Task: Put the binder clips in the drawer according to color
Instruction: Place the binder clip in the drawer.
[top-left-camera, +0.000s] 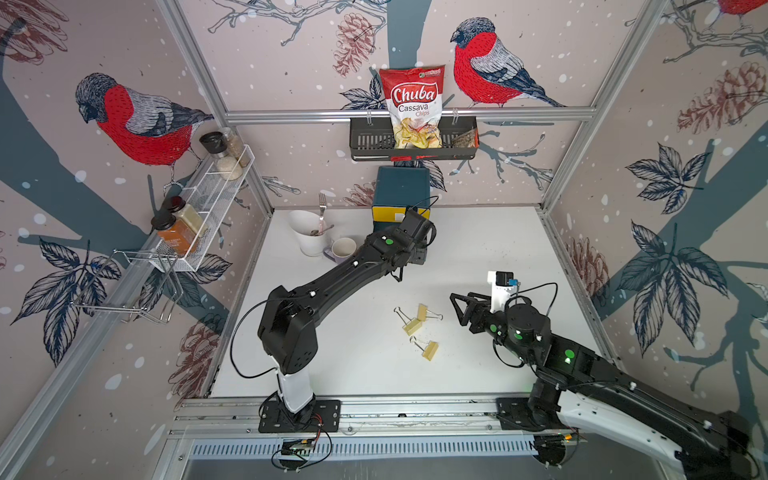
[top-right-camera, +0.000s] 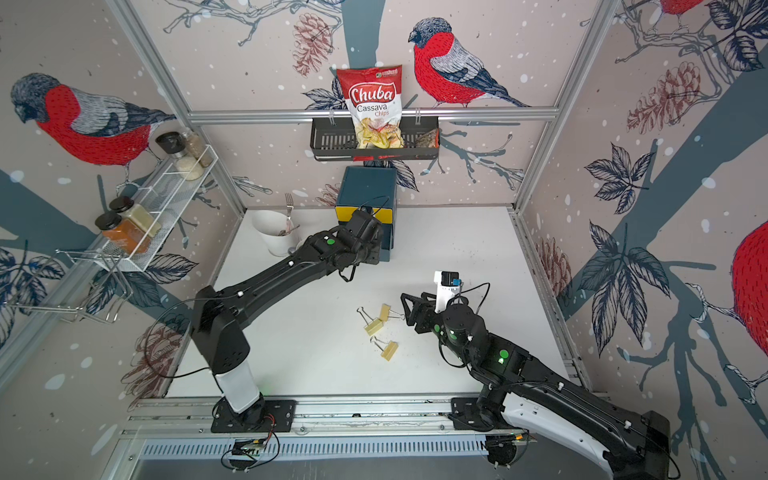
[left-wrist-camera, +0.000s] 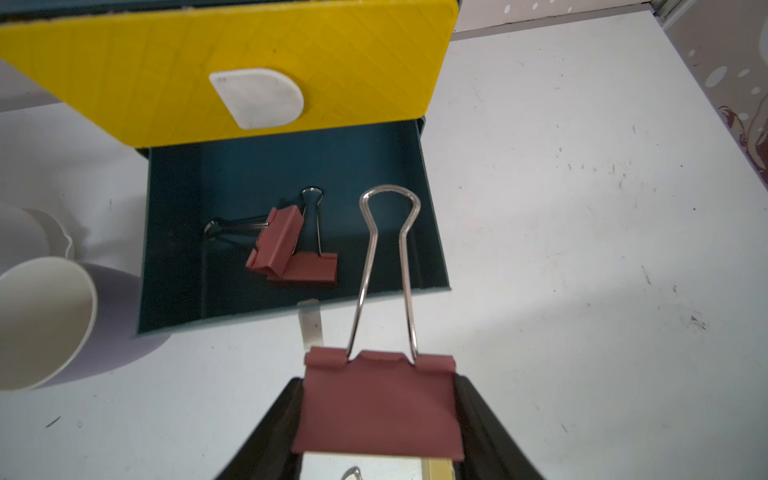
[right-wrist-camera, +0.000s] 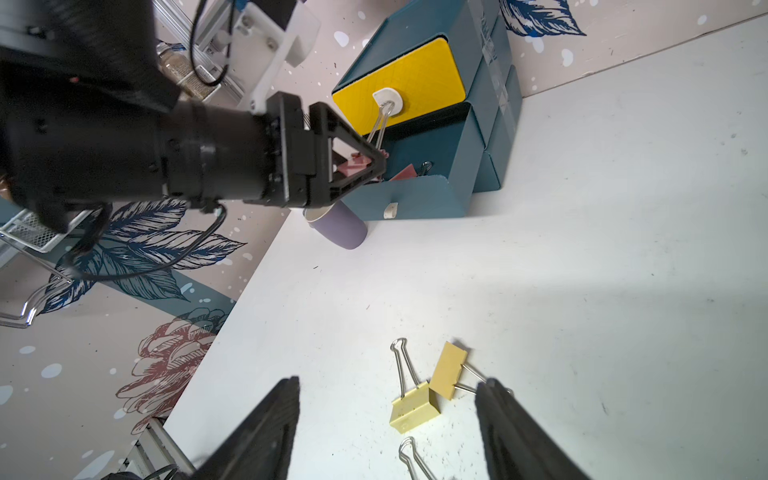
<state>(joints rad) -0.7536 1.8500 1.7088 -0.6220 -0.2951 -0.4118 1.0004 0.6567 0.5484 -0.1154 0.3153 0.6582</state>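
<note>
Left wrist view up first: the left claw (left-wrist-camera: 378, 386) is pinching a pink clip (left-wrist-camera: 376, 407) by its body, wire handle pointing forward over the front lip of the open drawer (left-wrist-camera: 249, 166). That is the teal drawer directly beneath the yellow front (left-wrist-camera: 232, 54), pulled out from the chest (top-left-camera: 401, 185), which stands at the middle of the table's back edge. Two more pink clips (left-wrist-camera: 276, 239) lie inside on the drawer floor, touching each other, handles splayed. A purple cup (left-wrist-camera: 112, 316) sits just beside the drawer.

Over to the right wrist view: the right claw (right-wrist-camera: 388, 382) is spread wide and holding nothing, well above the white table (top-left-camera: 498, 249). Two yellow clips (right-wrist-camera: 449, 370) lie between its fingers, touching at the corners, and one finger (right-wrist-camera: 494, 399) covers the end of a wire handle. In both top views a third yellow clip (top-left-camera: 430, 350) lies near them, closer to the front edge; all three sit about midway across the table.
</note>
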